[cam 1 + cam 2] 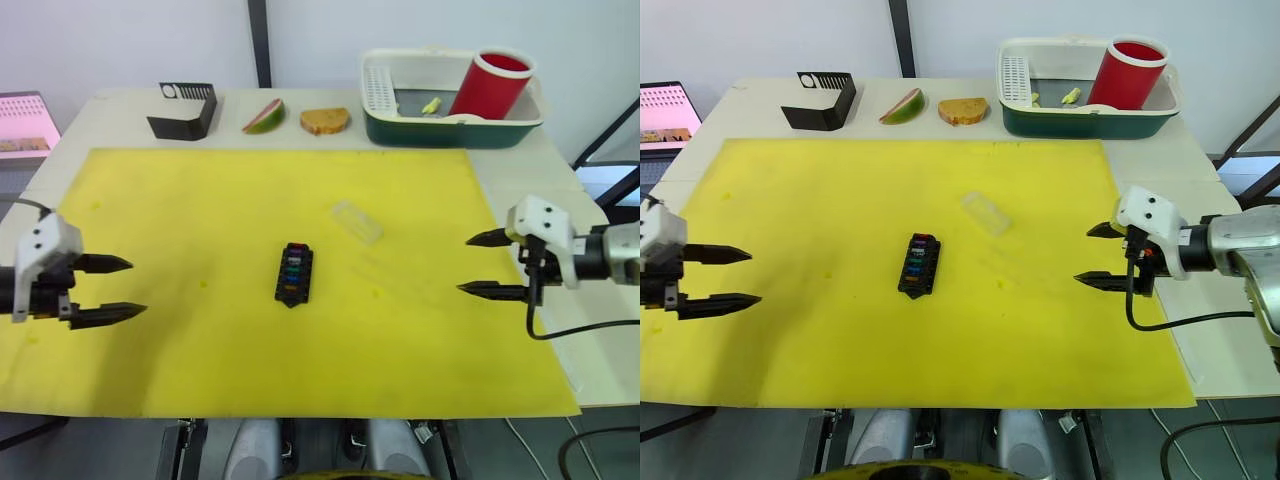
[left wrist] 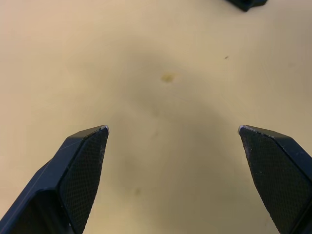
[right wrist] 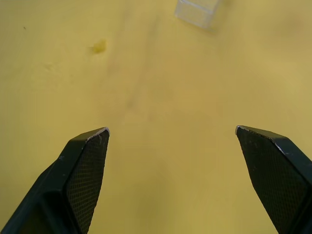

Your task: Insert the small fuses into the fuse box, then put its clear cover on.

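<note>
Yellow mat (image 1: 200, 200) covers a pale table (image 1: 130, 105) below white wall (image 1: 120, 40).

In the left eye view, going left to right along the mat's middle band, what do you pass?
left gripper, open → fuse box with coloured fuses seated → clear cover, lying apart from the box → right gripper, open.

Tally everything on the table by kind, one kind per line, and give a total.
Fuse box, fuses already in its slots: 1
Clear cover: 1
Yellow mat: 1
Black slotted stand: 1
Fruit slice: 1
Bread slice: 1
Green and white basin: 1
Red cup, in the basin: 1
Total: 8
</note>
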